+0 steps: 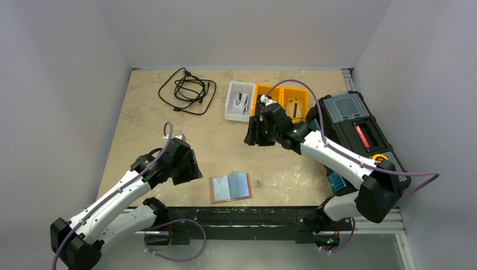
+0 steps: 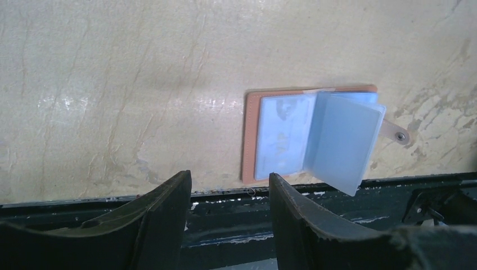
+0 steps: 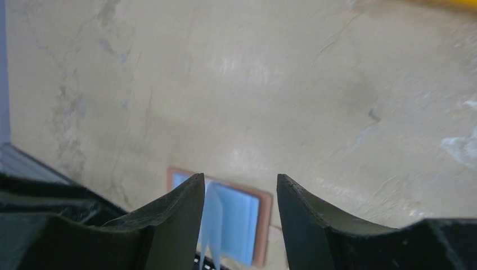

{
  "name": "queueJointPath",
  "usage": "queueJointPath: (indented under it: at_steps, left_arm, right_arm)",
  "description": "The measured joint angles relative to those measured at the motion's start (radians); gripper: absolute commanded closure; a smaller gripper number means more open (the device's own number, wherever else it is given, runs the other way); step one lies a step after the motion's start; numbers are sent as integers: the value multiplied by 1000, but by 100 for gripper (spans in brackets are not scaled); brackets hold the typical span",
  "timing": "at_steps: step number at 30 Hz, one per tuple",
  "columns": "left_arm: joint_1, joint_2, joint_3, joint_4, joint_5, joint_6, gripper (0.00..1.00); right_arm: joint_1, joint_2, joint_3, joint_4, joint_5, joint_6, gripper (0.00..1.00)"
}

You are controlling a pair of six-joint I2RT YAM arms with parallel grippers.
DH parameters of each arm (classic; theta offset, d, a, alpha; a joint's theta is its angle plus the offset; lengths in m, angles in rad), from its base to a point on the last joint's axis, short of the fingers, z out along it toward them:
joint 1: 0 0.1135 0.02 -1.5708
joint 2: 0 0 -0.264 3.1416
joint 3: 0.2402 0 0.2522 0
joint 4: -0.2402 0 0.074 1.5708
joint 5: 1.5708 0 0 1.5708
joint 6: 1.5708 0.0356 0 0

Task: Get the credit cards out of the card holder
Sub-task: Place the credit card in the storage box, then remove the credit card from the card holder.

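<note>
Extraction, I judge, is not begun: the card holder [image 1: 230,187] lies open midway along the near edge of the table [image 1: 140,118], credit cards [image 2: 281,135] seemingly in its sleeves [image 2: 343,143], with left gripper [image 2: 229,181] and right gripper [image 3: 241,181] both parted halfway, empty.

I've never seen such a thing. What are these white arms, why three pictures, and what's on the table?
Two robot arms, each ending in a two-fingered pincer. The wide picture looks down from above; the other two come from cameras on each wrist, so the dark prongs there are the pincer's own fingers. The left pincer and right pincer are both open, holding nothing. Near the front edge lies an opened card holder, its clear sleeves showing. Farther off: a black cable, yellow trays and a black toolbox.
</note>
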Motion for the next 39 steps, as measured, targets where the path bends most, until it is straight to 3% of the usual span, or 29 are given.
queueJointPath:
  at_steps: [7, 15, 25, 39]
  left_arm:
    - [55, 40, 0, -9, 7, 0, 47]
    - [127, 67, 0, 1, 63, 2, 47]
    - [165, 74, -7, 14, 103, 11, 47]
    - [172, 74, -27, 32, 129, 27, 47]
  right_arm:
    - [261, -98, -81, 38, 33, 130, 51]
    - [499, -29, -88, 77, 106, 229, 51]
    - [603, 291, 43, 17, 218, 236, 50]
    - [616, 428, 90, -33, 269, 235, 47]
